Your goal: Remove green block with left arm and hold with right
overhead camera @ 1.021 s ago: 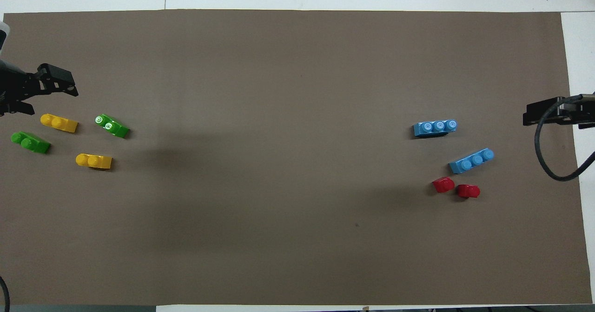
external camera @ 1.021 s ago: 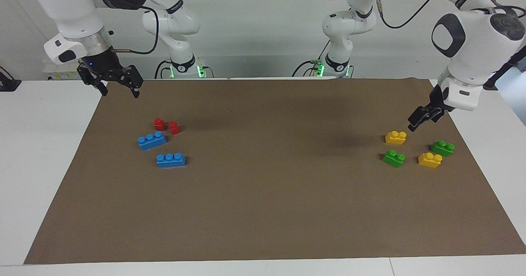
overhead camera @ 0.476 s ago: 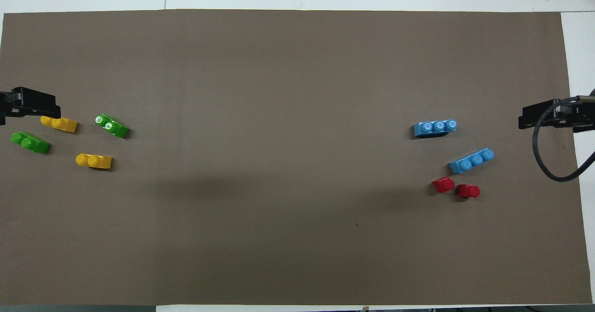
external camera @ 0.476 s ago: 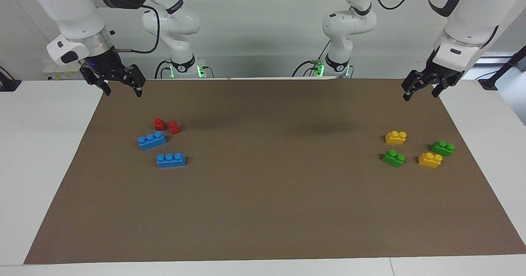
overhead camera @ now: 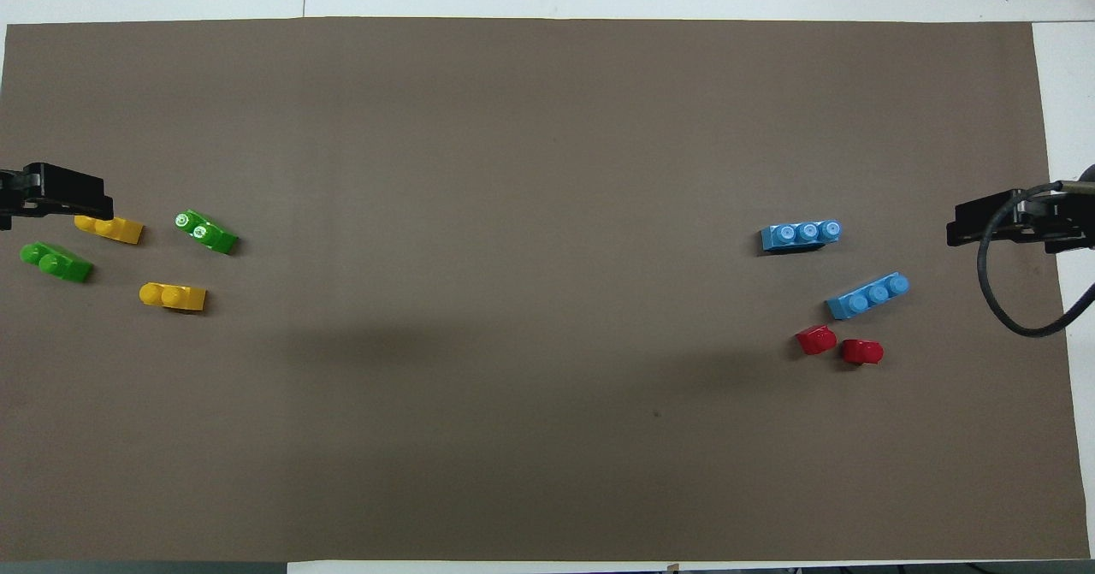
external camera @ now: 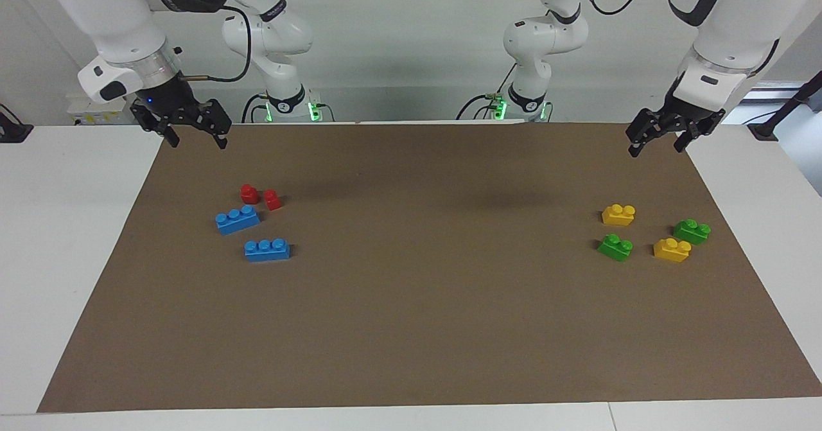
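Two green blocks lie on the brown mat at the left arm's end. One [external camera: 615, 246] [overhead camera: 205, 232] is toward the table's middle, the other [external camera: 691, 230] [overhead camera: 56, 262] is close to the mat's end edge. My left gripper [external camera: 655, 148] [overhead camera: 53, 202] is open and empty. It hangs in the air above that end of the mat, well clear of the blocks. My right gripper [external camera: 198, 142] [overhead camera: 984, 223] is open and empty, raised over the mat's other end.
Two yellow bricks [external camera: 618, 214] [external camera: 672, 249] lie among the green ones. In the overhead view the left gripper covers part of one of them [overhead camera: 111, 229]. Two blue bricks [external camera: 237, 219] [external camera: 266, 250] and two red pieces [external camera: 249, 193] [external camera: 273, 199] lie at the right arm's end.
My left gripper rose and drew back toward the robots, then stayed about still. My right gripper shifted slightly toward the table's middle. No block moved.
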